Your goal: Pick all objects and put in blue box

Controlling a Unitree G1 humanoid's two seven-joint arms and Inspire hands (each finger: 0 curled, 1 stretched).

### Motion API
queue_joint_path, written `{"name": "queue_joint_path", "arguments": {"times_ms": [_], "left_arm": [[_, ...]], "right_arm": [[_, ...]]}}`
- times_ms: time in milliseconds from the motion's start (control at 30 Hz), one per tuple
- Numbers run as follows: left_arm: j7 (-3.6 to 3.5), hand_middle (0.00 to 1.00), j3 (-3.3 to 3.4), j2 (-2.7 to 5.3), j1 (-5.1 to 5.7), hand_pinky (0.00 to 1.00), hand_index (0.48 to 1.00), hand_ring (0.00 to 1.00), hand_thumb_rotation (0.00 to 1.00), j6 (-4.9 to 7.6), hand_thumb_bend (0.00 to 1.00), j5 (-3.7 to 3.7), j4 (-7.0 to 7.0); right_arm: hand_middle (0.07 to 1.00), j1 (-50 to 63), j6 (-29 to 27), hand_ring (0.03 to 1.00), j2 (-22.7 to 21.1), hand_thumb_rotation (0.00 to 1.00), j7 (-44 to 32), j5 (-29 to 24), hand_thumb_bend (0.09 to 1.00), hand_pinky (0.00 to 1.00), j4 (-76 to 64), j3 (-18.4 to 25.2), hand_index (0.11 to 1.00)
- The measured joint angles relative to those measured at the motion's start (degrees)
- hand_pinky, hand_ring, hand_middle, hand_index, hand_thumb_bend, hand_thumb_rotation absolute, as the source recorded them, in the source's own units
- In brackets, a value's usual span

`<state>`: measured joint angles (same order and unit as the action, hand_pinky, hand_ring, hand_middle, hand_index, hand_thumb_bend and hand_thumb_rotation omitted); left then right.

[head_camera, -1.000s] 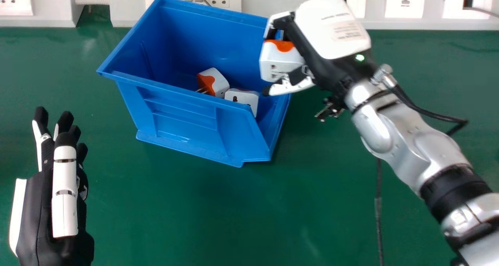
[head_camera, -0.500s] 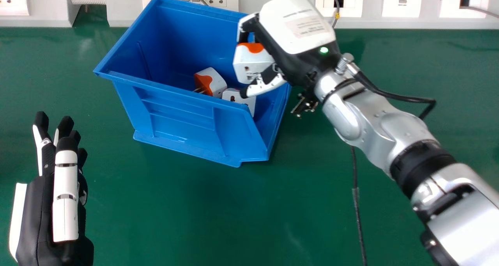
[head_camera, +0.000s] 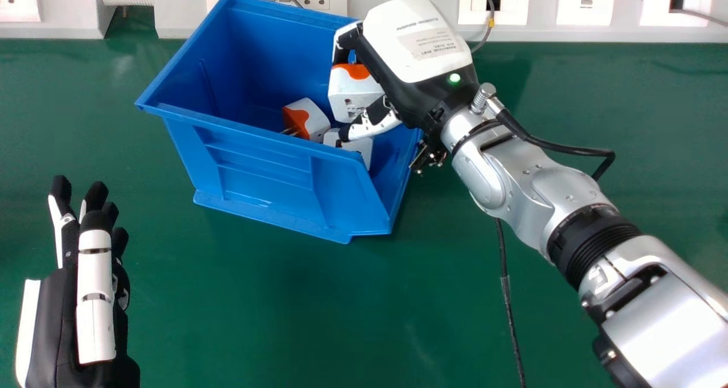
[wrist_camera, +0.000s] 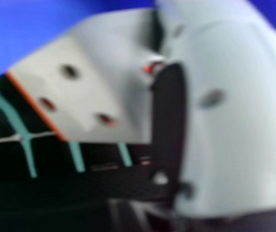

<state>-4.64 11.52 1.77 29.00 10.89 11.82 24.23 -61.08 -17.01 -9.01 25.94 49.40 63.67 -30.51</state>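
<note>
The right hand (head_camera: 424,46), fingers and thumb closed round a white-and-orange adapter (head_camera: 351,95) near the blue box's right edge (head_camera: 405,174), might, releasing high, bounce it off the lower adapter (head_camera: 362,148).

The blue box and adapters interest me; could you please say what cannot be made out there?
- Held adapter: gripped side, hidden by the right hand, head view.
- Adapter below it: partly behind the same hand, head view.
- Blue box: floor near front, behind its front wall, head view.

The right hand (head_camera: 406,64) bears a short line of dark lettering (head_camera: 418,23) on its white back, with a pale label (head_camera: 432,43) of fine print just beside it.
</note>
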Motion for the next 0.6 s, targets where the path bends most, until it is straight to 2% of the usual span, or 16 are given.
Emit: {"name": "queue_joint_path", "arguments": {"times_ms": [33,67,100,133,167,233,267,333,367,400,433,467,600], "left_arm": [[-0.03,1.00,0.00,0.04,0.06,1.00,0.970,1.00,0.97,0.02,0.22,0.02,0.00],[-0.04,1.00,0.00,0.05,0.12,1.00,0.970,1.00,0.97,0.04,0.22,-0.01,0.00],[-0.04,1.00,0.00,0.06,0.19,1.00,0.970,1.00,0.97,0.05,0.22,-0.02,0.00],[-0.02,1.00,0.00,0.08,0.30,1.00,0.970,1.00,0.97,0.07,0.22,-0.07,0.00],[0.00,1.00,-0.02,0.13,0.39,1.00,0.969,1.00,0.97,0.10,0.22,-0.14,0.00],[0.09,1.00,-0.11,0.31,0.53,1.00,0.969,1.00,0.97,0.32,0.22,-0.36,0.00],[0.13,1.00,-0.16,0.44,0.53,1.00,0.968,1.00,0.96,0.45,0.22,-0.49,0.00],[0.13,1.00,-0.45,0.64,0.52,1.00,0.968,1.00,0.96,0.60,0.22,-0.51,0.00],[0.10,1.00,-0.57,0.68,0.53,1.00,0.968,1.00,0.96,0.61,0.23,-0.51,0.00],[0.09,1.00,-0.64,0.73,0.53,1.00,0.968,1.00,0.96,0.62,0.23,-0.51,0.00],[0.09,1.00,-0.69,0.75,0.52,1.00,0.969,1.00,0.96,0.62,0.22,-0.51,0.00],[0.10,1.00,-0.75,0.77,0.51,1.00,0.969,1.00,0.96,0.62,0.22,-0.51,0.00],[0.10,1.00,-0.85,0.77,0.39,1.00,0.971,1.00,0.95,0.62,0.23,-0.48,-0.02]], "right_arm": [[0.470,0.00,-0.11,0.394,0.00,0.25,-0.23,-0.11,0.488,0.31,-0.01,-0.02,0.517],[0.470,0.00,-0.16,0.394,0.00,0.25,-0.63,-0.11,0.488,0.31,-0.04,-0.11,0.517],[0.542,0.00,-0.18,0.479,0.00,0.35,-0.97,-0.09,0.498,0.38,-0.06,-0.28,0.578],[0.542,0.00,-0.09,0.479,-0.02,0.35,-1.12,0.01,0.498,0.38,-0.12,-0.74,0.578],[0.622,0.00,0.02,0.566,-0.02,0.43,-1.20,0.27,0.518,0.46,-0.17,-1.05,0.648],[0.622,0.01,0.26,0.566,-0.12,0.43,-1.28,0.60,0.518,0.46,-0.39,-1.75,0.648],[0.698,0.01,0.39,0.650,-0.13,0.53,-1.28,0.73,0.542,0.54,-0.55,-2.00,0.719],[0.698,0.01,1.05,0.650,-0.13,0.53,-1.21,0.89,0.542,0.54,-0.85,-2.47,0.719],[0.759,0.00,1.25,0.720,-0.13,0.62,-1.14,0.92,0.567,0.61,-0.92,-2.71,0.775],[0.759,0.01,1.41,0.720,-0.14,0.62,-0.99,1.01,0.567,0.61,-0.94,-3.02,0.775],[0.807,0.01,1.52,0.776,-0.13,0.69,-0.92,1.07,0.591,0.67,-0.94,-3.21,0.820],[0.807,0.01,1.68,0.776,-0.14,0.69,-0.83,1.08,0.591,0.67,-0.94,-3.37,0.820],[0.921,0.01,2.73,0.909,-0.15,0.87,-0.37,1.08,0.635,0.81,-0.94,-3.63,0.927]]}}
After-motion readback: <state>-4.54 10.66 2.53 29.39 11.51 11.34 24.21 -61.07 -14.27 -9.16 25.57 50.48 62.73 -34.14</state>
